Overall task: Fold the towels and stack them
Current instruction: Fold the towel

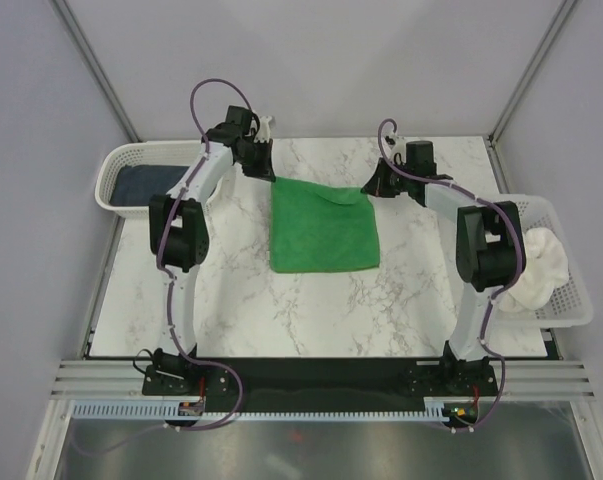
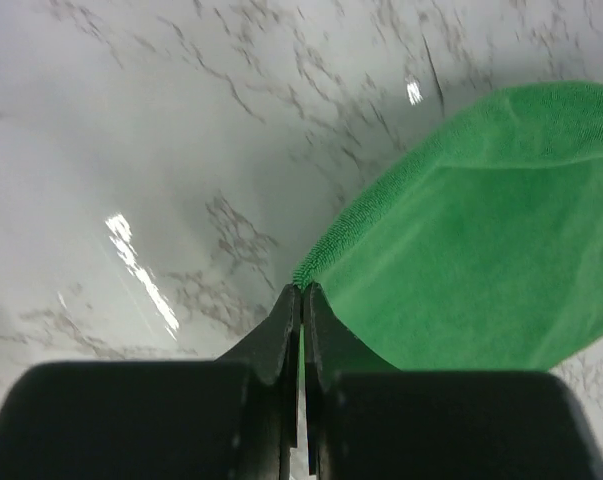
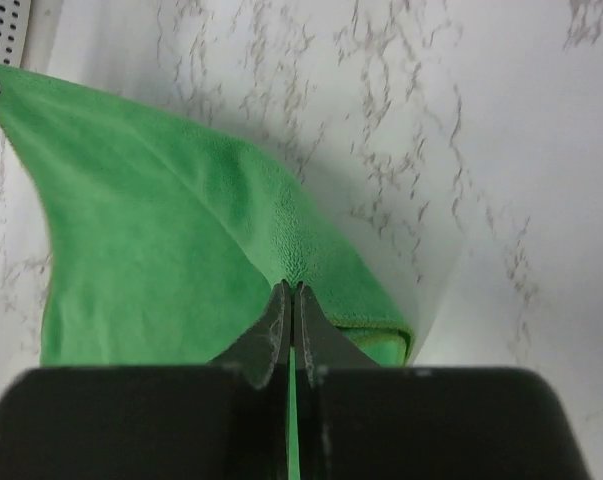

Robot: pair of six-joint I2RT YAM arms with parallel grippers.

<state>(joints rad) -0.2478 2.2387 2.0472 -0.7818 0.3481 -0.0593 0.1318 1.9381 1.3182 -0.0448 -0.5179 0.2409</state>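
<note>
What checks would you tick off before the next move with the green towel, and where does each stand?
1. Left gripper pinching a far corner of the green towel: ok, jaws shut on the cloth.
2. Right gripper pinching the other far corner: ok, jaws shut on the cloth.
3. Near edge of the towel lying flat on the table: ok.
4. Far edge evenly taut between the grippers: cannot tell.
5. Fold path free of other cloth: ok, the navy towel is in the left basket and the white towel is in the right basket.
</note>
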